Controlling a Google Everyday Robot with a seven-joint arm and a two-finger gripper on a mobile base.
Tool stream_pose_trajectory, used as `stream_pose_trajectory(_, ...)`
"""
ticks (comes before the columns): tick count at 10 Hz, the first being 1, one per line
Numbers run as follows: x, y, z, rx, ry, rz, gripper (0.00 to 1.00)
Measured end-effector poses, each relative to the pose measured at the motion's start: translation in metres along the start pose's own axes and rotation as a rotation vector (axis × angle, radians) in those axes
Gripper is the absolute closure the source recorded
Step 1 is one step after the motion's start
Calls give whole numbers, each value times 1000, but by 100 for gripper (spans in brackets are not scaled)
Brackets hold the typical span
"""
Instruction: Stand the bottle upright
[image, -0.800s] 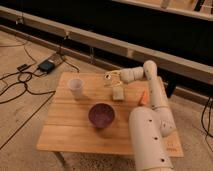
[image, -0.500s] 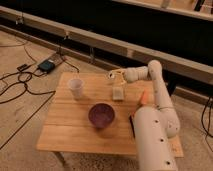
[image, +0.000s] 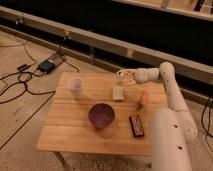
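Observation:
The small orange bottle (image: 143, 99) lies on its side on the right part of the wooden table (image: 65, 135), pointing roughly towards the near edge. My gripper (image: 121, 77) hovers over the table's far edge, behind the pale beige block (image: 118, 93) and up and to the left of the bottle, not touching it. My white arm (image: 170, 100) reaches in from the lower right, passing just right of the bottle.
A white cup (image: 76, 88) stands at the far left of the table. A purple bowl (image: 101, 114) sits in the middle. A flat black-and-red bar (image: 136, 125) lies near the right front. Cables and a small box (image: 47, 65) lie on the floor at left.
The gripper and the arm's elbow have moved a little to the right along the table's far edge. The bottle and the other objects have not moved.

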Motion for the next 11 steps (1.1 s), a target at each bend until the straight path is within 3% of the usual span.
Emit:
stream_pose_trajectory(6,9,-48,-21,-66,-21,79,100)
stream_pose_trajectory(11,-1,-75,-23,-114,-1,173,100)
